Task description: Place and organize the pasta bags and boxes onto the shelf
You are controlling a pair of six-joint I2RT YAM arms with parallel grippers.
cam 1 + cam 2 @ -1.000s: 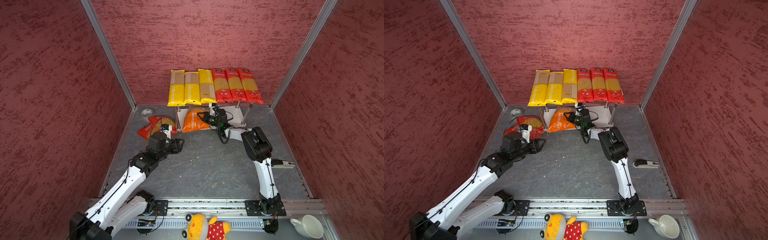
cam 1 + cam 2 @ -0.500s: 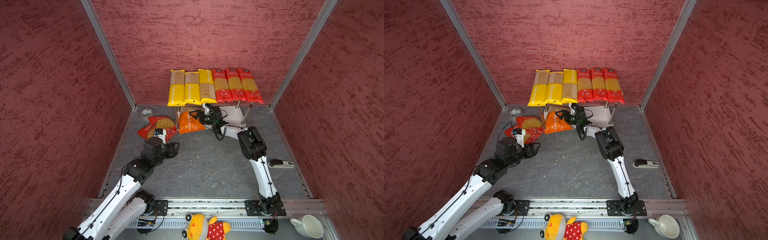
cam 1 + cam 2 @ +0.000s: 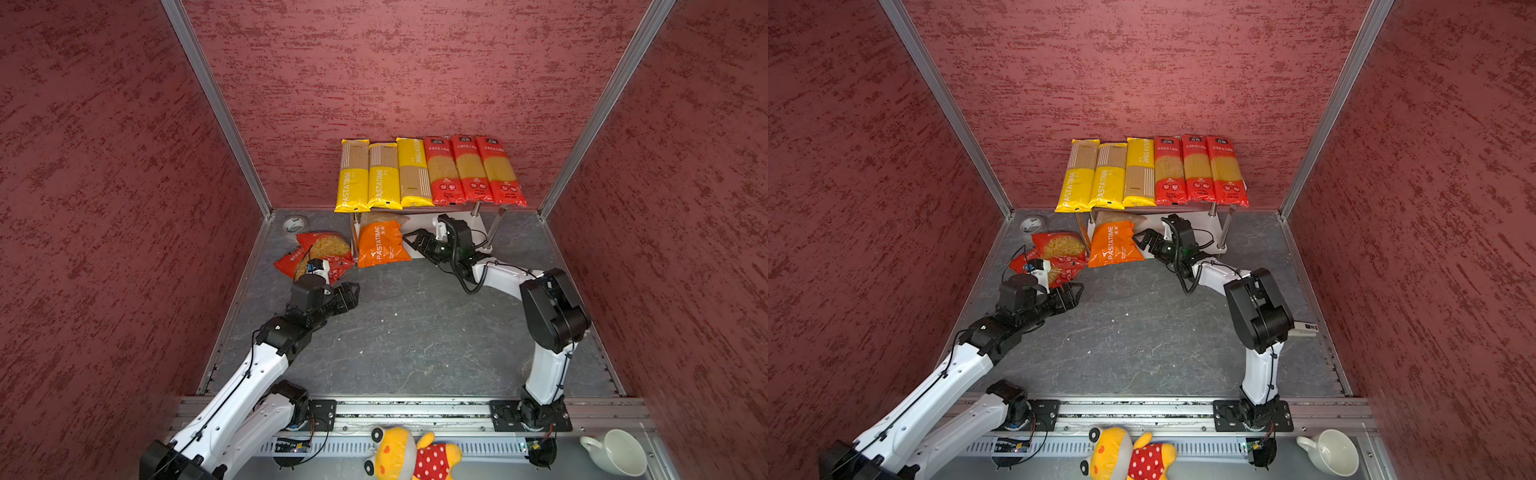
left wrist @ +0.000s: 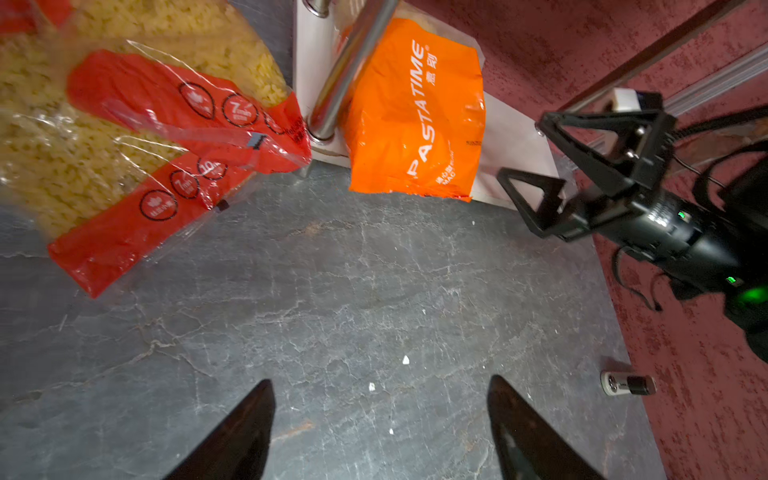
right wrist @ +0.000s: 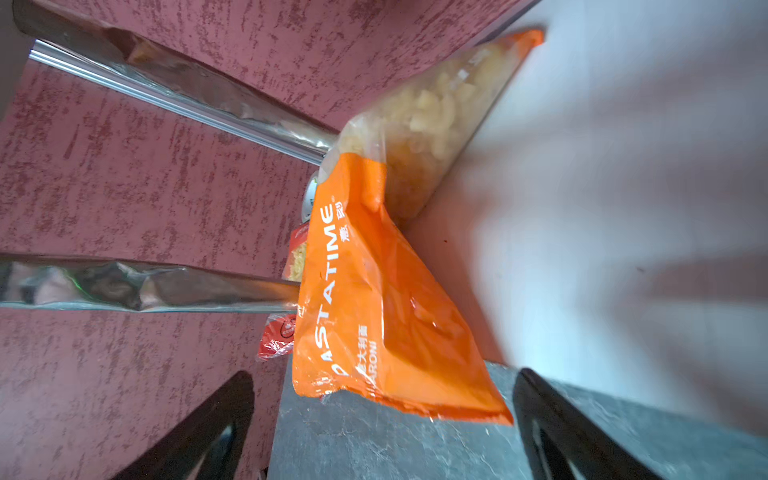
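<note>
Six long spaghetti packs are lying side by side across the top board of the shelf (image 3: 478,227), three yellow packs (image 3: 384,176) on the left and three red packs (image 3: 471,170) on the right, their near ends overhanging the front edge. The orange bag (image 3: 380,245) is sitting at the left end of the lower board, just inside the front left chrome leg, tilted, with its bottom seam hanging past the board's front edge over the grey worktop (image 3: 415,332). The right hand (image 3: 413,243) is hovering low just beside that bag's right edge with its fingers spread wide and holding nothing; the right wrist view is showing the bag ahead of the fingertips, not between them. Two red bags (image 3: 320,253) are lying overlapped on the worktop left of the shelf, and in the left wrist view one corner is reaching the board's corner by the leg. The left hand (image 3: 353,293) is hanging over bare worktop near those bags, fingers apart and empty. A tape roll (image 3: 294,224) is resting in the back corner; a plush toy (image 3: 411,453) and a white cup (image 3: 619,451) are sitting in front of the arm bases.
</note>
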